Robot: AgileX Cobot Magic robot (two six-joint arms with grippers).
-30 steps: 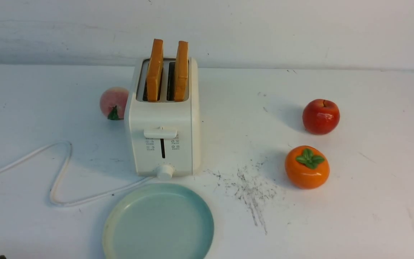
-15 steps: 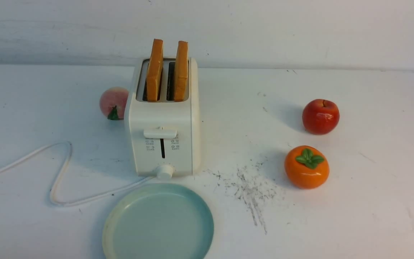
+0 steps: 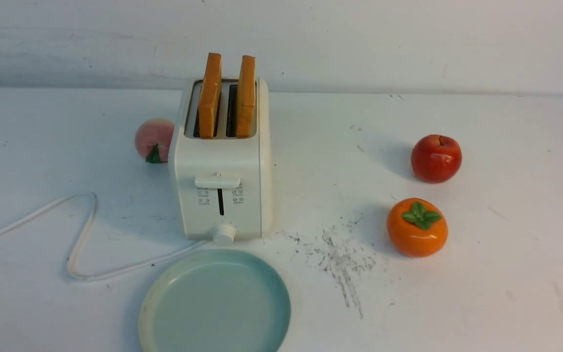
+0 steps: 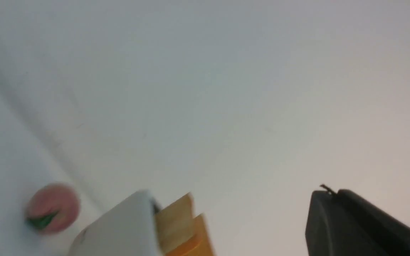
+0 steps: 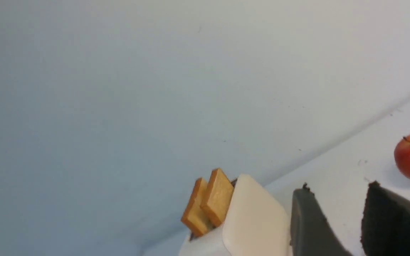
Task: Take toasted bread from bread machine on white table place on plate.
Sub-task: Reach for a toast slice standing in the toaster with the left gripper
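Two slices of toasted bread (image 3: 210,95) (image 3: 246,95) stand upright in the slots of the cream-white bread machine (image 3: 223,195) at the middle of the white table (image 3: 457,293). The pale blue-green plate (image 3: 215,303) lies bare just in front of it. No gripper shows in the front view. In the left wrist view my left gripper (image 4: 331,193) is shut and empty, raised, with the bread machine (image 4: 119,227) and toast (image 4: 176,220) off to one side. In the right wrist view my right gripper (image 5: 338,188) is open and empty beside the bread machine (image 5: 251,220) and toast (image 5: 208,202).
A peach (image 3: 153,139) sits just left of the bread machine. A red apple (image 3: 436,159) and an orange persimmon (image 3: 417,227) stand at the right. The white cord (image 3: 83,234) loops over the table's left. Grey scuff marks (image 3: 340,259) lie right of the plate.
A dark part that showed at the front view's lower left corner half a second ago is out of view now. The toast, bread machine and plate have not moved.
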